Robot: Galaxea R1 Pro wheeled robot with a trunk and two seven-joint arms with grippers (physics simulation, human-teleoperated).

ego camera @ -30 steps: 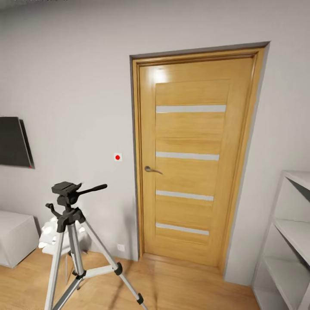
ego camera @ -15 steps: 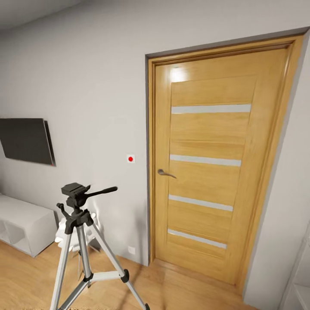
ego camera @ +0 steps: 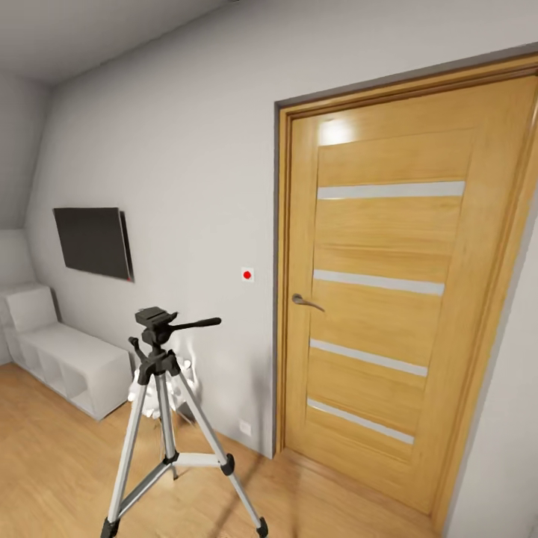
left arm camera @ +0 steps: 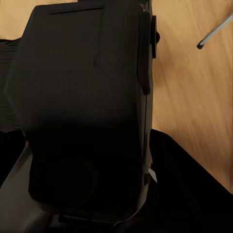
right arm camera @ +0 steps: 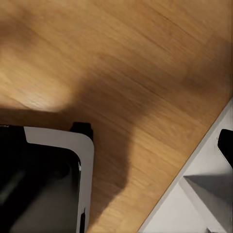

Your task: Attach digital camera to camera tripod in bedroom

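The camera tripod [ego camera: 168, 418] stands at seven o'clock on the wood floor [ego camera: 45, 456], a white cube bench [ego camera: 67, 359] at nine, wooden door [ego camera: 388, 299] at three. The digital camera [left arm camera: 82, 107] crowds the left wrist view; either claw's state: cannot tell.

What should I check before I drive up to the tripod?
1. Camera tripod in view, upright: ok.
2. Tripod head free, nothing mounted: ok.
3. Wood floor between us and the tripod bare: ok as far as shown.
4. Large black object close to the left wrist camera is the digital camera: cannot tell.
5. Left tool's hold on it: cannot tell.
6. Wooden door beside the tripod closed: ok.
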